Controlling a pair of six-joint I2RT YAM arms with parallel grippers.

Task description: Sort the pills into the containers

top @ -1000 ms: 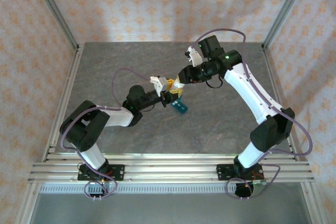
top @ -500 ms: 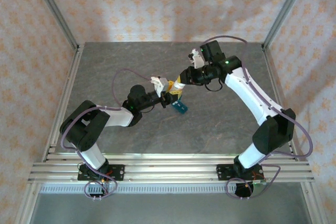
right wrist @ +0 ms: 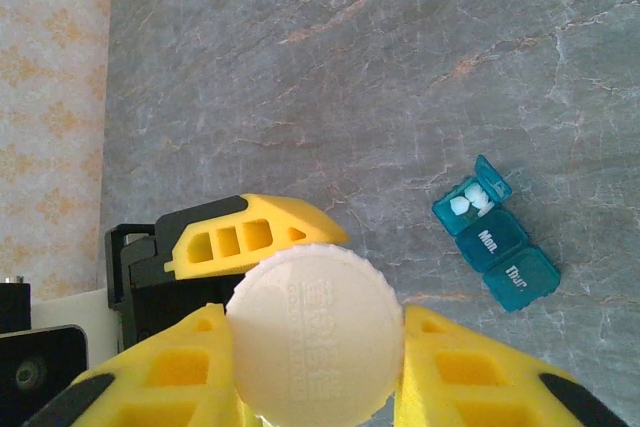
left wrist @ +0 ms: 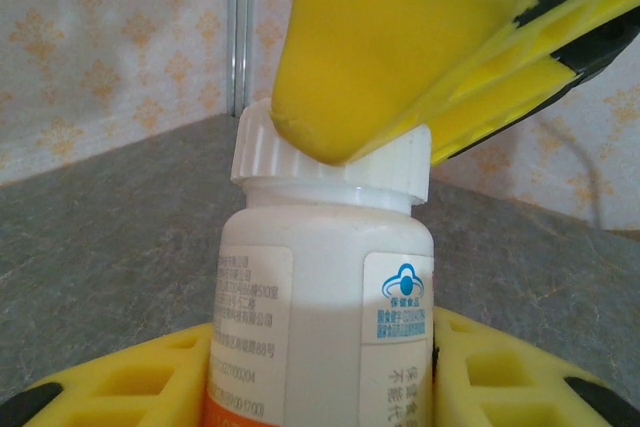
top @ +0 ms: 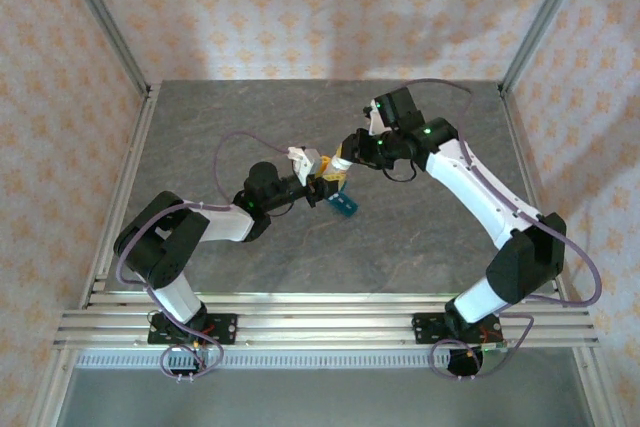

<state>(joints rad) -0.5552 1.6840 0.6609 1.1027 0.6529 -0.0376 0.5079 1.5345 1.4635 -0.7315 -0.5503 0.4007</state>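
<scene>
My left gripper (left wrist: 325, 372) is shut on the body of a white pill bottle (left wrist: 325, 287) and holds it upright above the table. From above, my right gripper (right wrist: 315, 347) is shut on the bottle's ribbed white cap (right wrist: 315, 332), its yellow fingers (left wrist: 400, 37) pressed on the cap's sides. In the top view the two grippers meet at the bottle (top: 331, 173) mid-table. The teal pill box (right wrist: 495, 232) lies on the table just beside them; its end compartment is open with white pills (right wrist: 470, 199) inside, and the other two lids are shut.
Grey marbled tabletop (top: 420, 237) lies all round the pill box. Aluminium frame rails (top: 120, 197) run along the left and right edges, with patterned walls behind.
The right arm's wrist and forearm have swung slightly left and nearer while its gripper stays on the cap. The left arm and the pill box have not moved.
</scene>
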